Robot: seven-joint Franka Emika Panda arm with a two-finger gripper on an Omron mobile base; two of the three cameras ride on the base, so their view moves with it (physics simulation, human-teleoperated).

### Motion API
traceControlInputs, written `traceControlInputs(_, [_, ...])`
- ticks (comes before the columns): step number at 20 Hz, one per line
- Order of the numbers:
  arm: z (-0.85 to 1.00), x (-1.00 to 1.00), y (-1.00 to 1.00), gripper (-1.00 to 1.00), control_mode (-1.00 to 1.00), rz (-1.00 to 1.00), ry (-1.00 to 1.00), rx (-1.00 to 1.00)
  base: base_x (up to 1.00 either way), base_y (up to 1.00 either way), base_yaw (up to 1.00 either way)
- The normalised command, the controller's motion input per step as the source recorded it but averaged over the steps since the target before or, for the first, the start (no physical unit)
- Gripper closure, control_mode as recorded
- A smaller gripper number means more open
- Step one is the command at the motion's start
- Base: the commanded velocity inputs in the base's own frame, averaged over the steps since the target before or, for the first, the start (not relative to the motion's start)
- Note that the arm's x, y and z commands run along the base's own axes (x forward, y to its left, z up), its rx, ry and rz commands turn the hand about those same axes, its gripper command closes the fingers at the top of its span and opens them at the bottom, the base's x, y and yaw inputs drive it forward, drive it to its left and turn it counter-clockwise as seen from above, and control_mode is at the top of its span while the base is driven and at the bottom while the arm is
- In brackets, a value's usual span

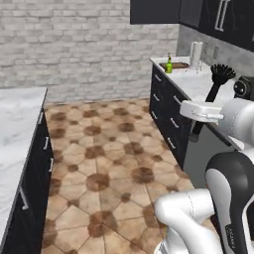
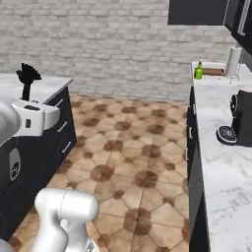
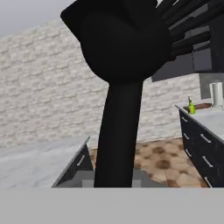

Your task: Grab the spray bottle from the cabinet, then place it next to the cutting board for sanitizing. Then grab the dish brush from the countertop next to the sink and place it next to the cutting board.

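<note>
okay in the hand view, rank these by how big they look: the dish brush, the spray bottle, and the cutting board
1. dish brush: by far the largest, but it is held right at the camera, so nearness inflates it.
2. cutting board and spray bottle: both tiny at the far end of the countertop, too alike to rank.

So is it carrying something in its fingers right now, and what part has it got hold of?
Yes, the dish brush. It is gripped low on its handle, bristle head pointing up above the hand; the fingers themselves are hidden behind the hand.

The dish brush (image 2: 27, 78) stands upright above the white arm, while the spray bottle (image 2: 198, 70) sits beside the cutting board (image 2: 213, 72).
</note>
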Motion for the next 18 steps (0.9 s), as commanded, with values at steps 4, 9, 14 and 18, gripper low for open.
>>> traceControlInputs(4, [0.00, 0.00, 0.00, 1.00, 1.00, 0.00, 0.00, 0.00, 0.98, 1.00, -0.59])
traceControlInputs(9, [0.00, 0.00, 0.00, 1.00, 1.00, 0.00, 0.00, 0.00, 1.00, 1.00, -0.51])
traceControlInputs(14, [0.00, 0.00, 0.00, 1.00, 1.00, 0.00, 0.00, 0.00, 1.00, 0.54, -0.44])
traceControlInputs(18, [0.00, 0.00, 0.00, 1.00, 1.00, 0.00, 0.00, 0.00, 1.00, 0.57, -0.38])
